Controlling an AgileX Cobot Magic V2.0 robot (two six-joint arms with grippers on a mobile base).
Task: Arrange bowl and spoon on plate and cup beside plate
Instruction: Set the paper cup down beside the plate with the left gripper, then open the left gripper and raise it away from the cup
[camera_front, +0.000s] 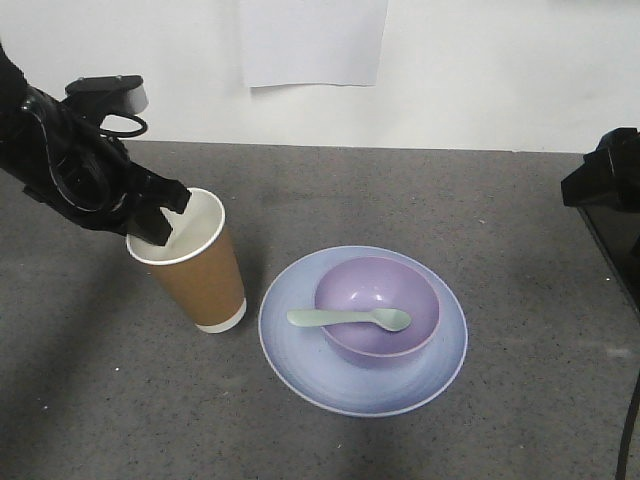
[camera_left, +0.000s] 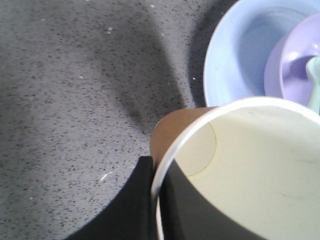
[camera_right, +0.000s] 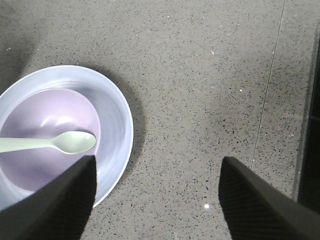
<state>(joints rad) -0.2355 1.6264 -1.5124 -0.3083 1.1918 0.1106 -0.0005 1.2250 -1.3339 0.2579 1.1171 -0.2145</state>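
The brown paper cup (camera_front: 200, 268) is held slightly tilted above the table just left of the pale blue plate (camera_front: 300, 345). My left gripper (camera_front: 160, 225) is shut on the cup's rim, one finger inside and one outside, as the left wrist view shows at the cup (camera_left: 240, 165) with my left gripper (camera_left: 156, 200). The lilac bowl (camera_front: 375, 300) sits on the plate with the mint-green spoon (camera_front: 350, 319) lying across it. My right gripper (camera_right: 156, 172) hangs open over bare table to the right of the plate (camera_right: 117, 120), bowl (camera_right: 45, 115) and spoon (camera_right: 60, 142).
The table is a dark grey speckled surface (camera_front: 480, 200) against a white wall with a sheet of paper (camera_front: 312, 40) on it. The right arm's black body (camera_front: 605, 185) stands at the table's right edge.
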